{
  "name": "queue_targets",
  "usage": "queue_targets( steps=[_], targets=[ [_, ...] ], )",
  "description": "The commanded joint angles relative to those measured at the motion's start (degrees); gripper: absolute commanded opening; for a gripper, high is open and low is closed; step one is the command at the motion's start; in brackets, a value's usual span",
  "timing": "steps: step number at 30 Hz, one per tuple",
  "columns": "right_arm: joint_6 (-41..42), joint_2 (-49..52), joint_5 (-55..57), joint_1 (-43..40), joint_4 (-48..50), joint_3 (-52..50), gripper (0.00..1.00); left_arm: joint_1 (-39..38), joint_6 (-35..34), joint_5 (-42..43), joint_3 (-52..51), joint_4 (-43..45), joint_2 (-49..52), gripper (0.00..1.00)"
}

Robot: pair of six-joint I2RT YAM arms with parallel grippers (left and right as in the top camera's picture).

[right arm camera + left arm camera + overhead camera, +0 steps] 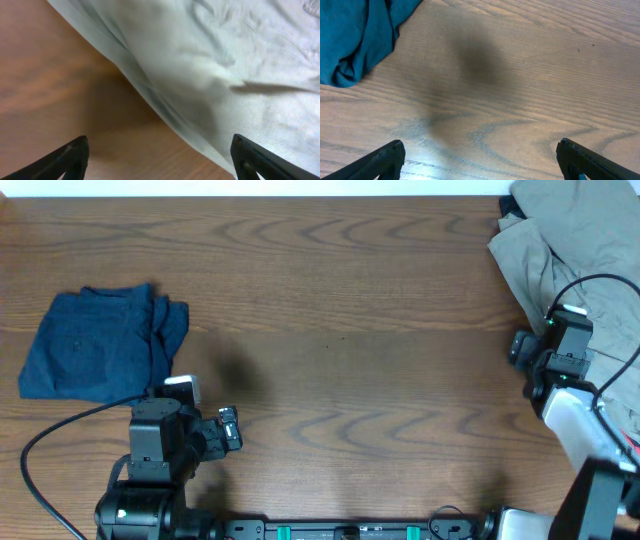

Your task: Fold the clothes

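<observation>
My right gripper is released. Its two dark fingers stand wide apart with nothing pinched between them. It hangs over the hem line of the large khaki, grey-beige cotton trousers. In the right wrist view, wrinkled pale cloth fills the space under the right-hand finger and bare wood shows under the other. I cannot tell from that view whether the fingertips touch the fabric.

The trousers lie in a crumpled heap at the far right corner of the brown wood-grain worktop. They spill along its right edge and run out of the overhead picture there. The right arm reaches in from the near right corner.

My left gripper is also released, its fingers spread wide over bare wood near the near edge on the left side. A soft shadow falls on the grain ahead of it. Beyond it, close to the left edge, a smaller navy-blue denim garment lies folded into a rough square, well apart from the trousers.
</observation>
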Motion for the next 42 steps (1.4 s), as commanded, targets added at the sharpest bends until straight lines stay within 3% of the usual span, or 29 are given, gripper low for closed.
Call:
queue_targets(
  steps=[1,9,11,13,17,18,26,31,36,42],
  targets=[
    [-5.4,2.5,1.1,-3.0,1.0,0.8,0.85,0.2,-0.3,0.9,1.3,-0.1,0.0,0.98],
    [-9.1,3.9,3.3,-7.0,4.3,0.8,0.74,0.2,-0.3,0.9,1.3,-0.1,0.0,0.98],
    [-10.4,3.9,3.3,-8.0,4.3,0.8,0.67,0.2,-0.3,0.9,1.3,-0.1,0.0,0.98],
    [-10.4,3.9,3.3,-9.0,4.2,0.8,0.51,0.2,-0.3,0.9,1.3,-0.1,0.0,0.98],
    [-10.2,3.9,3.3,-9.7,4.1,0.8,0.04,0.2,-0.3,0.9,1.3,-0.1,0.0,0.98],
    [-10.2,3.9,3.2,-9.7,4.2,0.8,0.01,0.2,-0.3,0.9,1.3,-0.1,0.0,0.98],
    [-8.8,-0.5,-9.6,-7.7,0.8,6.7,0.01,0.2,-0.3,0.9,1.3,-0.1,0.0,0.98],
    [-5.0,-5.7,-25.2,-4.3,-6.2,14.8,0.01,0.2,-0.3,0.9,1.3,-0.1,0.0,0.98],
    [2.1,-9.8,-41.0,1.3,-15.5,19.3,0.02,0.2,-0.3,0.9,1.3,0.1,0.0,0.98],
    [15.3,-10.0,-47.1,10.0,-18.2,19.2,0.01,0.2,-0.3,0.9,1.3,0.5,0.0,0.98]
  ],
)
